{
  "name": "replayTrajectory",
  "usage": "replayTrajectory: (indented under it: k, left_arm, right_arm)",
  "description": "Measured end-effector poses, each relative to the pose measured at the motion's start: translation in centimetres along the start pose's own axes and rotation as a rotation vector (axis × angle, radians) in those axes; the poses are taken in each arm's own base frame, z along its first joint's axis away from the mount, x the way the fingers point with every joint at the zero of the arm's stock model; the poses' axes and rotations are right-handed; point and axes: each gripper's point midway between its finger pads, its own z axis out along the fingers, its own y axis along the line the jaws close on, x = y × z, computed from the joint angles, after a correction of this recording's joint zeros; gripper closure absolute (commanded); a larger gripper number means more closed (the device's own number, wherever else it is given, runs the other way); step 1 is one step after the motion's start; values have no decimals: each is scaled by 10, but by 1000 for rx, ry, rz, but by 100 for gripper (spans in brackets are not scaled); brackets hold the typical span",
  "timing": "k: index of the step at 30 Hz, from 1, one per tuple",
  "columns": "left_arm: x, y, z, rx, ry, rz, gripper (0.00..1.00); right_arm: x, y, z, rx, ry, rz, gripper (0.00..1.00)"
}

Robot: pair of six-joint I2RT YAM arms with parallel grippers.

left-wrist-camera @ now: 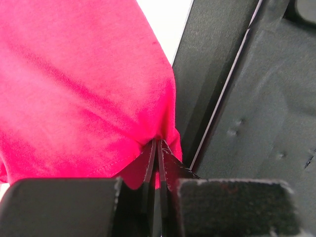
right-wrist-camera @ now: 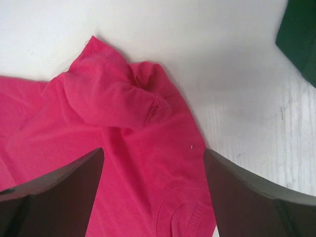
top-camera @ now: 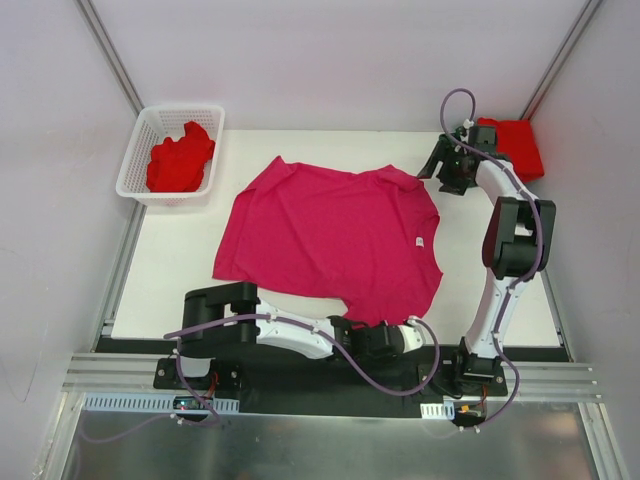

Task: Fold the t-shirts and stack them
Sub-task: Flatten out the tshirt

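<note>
Obs., one moment. Pink shirt [top-camera: 330, 235] lies spread on the table [top-camera: 180, 290], mostly flat, neck toward the right arm. A red shirt [top-camera: 182, 160] is heaped in the basket [top-camera: 135, 165] at the far left. A folded red shirt [top-camera: 515, 145] sits at the far right corner.

Left pincer [left-wrist-camera: 158, 168]: clamped tight on the pink shirt's near sleeve, right at the stitched edge, at the table's near side beside the black base plate [left-wrist-camera: 256, 98]. Only a thin bite of cloth is between the jaws.

Right pincer [right-wrist-camera: 153, 153]: spread wide and holding nothing. It hangs over the far sleeve, which is bunched and rolled over on itself. A piece of dark green cloth [right-wrist-camera: 298, 39] shows at the corner of that wrist's view, apart from the sleeve.

Risks, as I judge them:
- The left grip is so close to the hem that a pull could slide the cloth out.
- If the left arm lifts before the right has a hold, the shirt will probably drag askew and lose its flat lay.
- The rolled far sleeve may give the right pincer only the top fold, so the fold comes out crooked.
- Near sleeve could snag on the base plate.
</note>
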Motion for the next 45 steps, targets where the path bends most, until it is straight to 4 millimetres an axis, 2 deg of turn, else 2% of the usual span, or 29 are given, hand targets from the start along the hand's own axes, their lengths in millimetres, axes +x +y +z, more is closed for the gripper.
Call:
replayTrajectory:
  k: [6,13,20,27,30,45]
  left_arm:
    - [1,1,0,-5,2,0,100]
    - [1,1,0,-5,2,0,100]
    - [1,1,0,-5,2,0,100]
    - [1,1,0,-5,2,-3,100]
    - [1,1,0,-6,2,-6,100]
    - [2,1,-1,-8,3,-29,100]
  right_arm:
    - [4,-4,18,-11,34,6,18]
    - [12,-3,26,-42,66,11,33]
    - [18,0,32,-60,88,8,36]
    - [17,4,35,-76,92,3,53]
    - [19,5,37,-83,98,3,57]
    - [24,1,51,-84,120,9,57]
